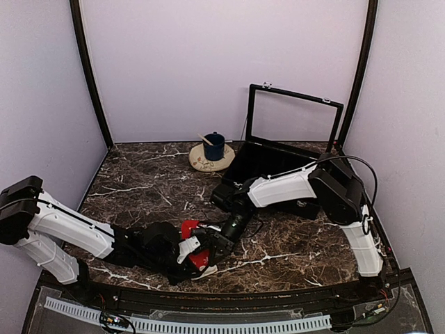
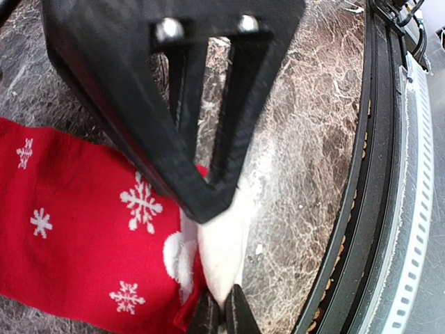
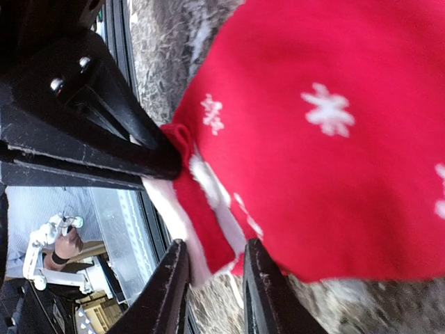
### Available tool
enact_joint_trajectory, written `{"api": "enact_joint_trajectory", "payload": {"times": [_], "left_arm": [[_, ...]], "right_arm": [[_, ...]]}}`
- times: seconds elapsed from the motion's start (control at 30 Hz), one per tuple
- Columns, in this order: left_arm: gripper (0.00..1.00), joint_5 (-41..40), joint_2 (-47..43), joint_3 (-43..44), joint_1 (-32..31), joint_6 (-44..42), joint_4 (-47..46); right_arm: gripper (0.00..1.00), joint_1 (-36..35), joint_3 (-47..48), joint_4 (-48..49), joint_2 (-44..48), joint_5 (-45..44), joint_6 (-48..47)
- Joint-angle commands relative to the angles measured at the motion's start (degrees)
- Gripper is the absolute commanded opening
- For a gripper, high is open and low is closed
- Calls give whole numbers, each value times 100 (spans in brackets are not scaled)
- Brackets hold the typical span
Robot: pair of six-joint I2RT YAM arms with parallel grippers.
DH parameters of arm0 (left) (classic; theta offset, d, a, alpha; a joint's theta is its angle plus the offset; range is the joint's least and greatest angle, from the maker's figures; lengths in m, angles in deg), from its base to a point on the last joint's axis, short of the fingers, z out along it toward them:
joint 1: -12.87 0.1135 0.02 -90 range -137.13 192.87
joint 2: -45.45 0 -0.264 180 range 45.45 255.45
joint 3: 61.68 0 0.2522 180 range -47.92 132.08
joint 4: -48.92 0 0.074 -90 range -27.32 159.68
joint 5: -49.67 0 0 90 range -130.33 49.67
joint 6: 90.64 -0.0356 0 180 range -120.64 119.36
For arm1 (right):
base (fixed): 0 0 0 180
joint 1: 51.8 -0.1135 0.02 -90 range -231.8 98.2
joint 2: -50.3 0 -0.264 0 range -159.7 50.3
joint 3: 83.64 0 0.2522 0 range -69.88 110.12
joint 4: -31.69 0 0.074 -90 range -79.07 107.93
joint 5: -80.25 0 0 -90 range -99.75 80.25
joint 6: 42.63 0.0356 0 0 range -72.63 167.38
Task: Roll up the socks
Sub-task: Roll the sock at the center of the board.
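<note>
The red sock (image 1: 199, 260) with white snowflakes lies near the table's front edge, between both grippers. In the left wrist view its red body (image 2: 76, 229) spreads left and its white end hangs to my left gripper (image 2: 224, 314), which is shut on that white edge. My right gripper (image 3: 215, 243) is open, its fingers on either side of the sock's red-and-white edge (image 3: 208, 229). The two grippers (image 1: 191, 250) (image 1: 211, 243) almost touch. The black striped sock is out of view.
A blue cup (image 1: 213, 146) on a cream plate stands at the back centre. A black case (image 1: 278, 163) with its lid raised sits at the back right. The table's black front rail (image 2: 375, 209) runs just beside the grippers.
</note>
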Motion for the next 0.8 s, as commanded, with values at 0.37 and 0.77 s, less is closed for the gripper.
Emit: {"api": "enact_joint_trajectory", "payload": {"times": [0.37, 0.77], "left_arm": [[0, 862, 196, -55, 343, -14, 320], [0, 2147, 905, 387, 891, -241, 719]], "right_arm": [[26, 384, -876, 1272, 753, -703, 755], [25, 359, -2141, 2526, 1929, -2166, 1067]]}}
